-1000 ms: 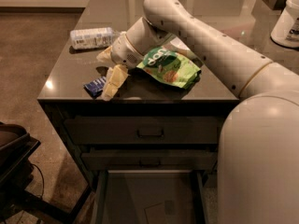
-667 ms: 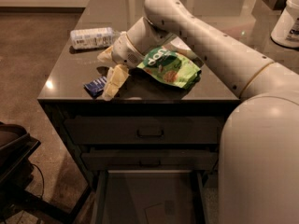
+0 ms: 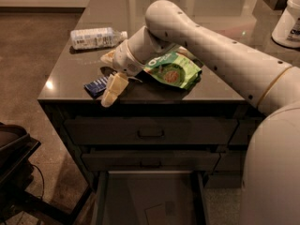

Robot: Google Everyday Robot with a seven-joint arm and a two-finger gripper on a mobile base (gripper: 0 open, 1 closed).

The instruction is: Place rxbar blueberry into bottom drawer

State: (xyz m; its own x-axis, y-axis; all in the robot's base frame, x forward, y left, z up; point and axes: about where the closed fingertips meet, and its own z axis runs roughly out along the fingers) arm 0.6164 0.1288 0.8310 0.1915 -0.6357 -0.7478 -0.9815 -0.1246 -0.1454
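Note:
The rxbar blueberry [image 3: 97, 85], a small dark-blue wrapper, lies flat near the front left edge of the dark counter. My gripper [image 3: 110, 74] hangs just right of it, low over the counter, with one cream finger [image 3: 113, 90] reaching past the bar's right end at the counter edge and the other behind it. The jaws stand apart with nothing between them. The bottom drawer [image 3: 100, 197] is pulled open below, its pale grey floor bare.
A green snack pouch [image 3: 172, 70] lies under my arm [image 3: 211, 41]. A clear plastic bottle [image 3: 96, 37] lies on its side at the back left. Two shut drawers with bar handles [image 3: 150, 132] sit above the open one. A white container [image 3: 288, 20] stands far right.

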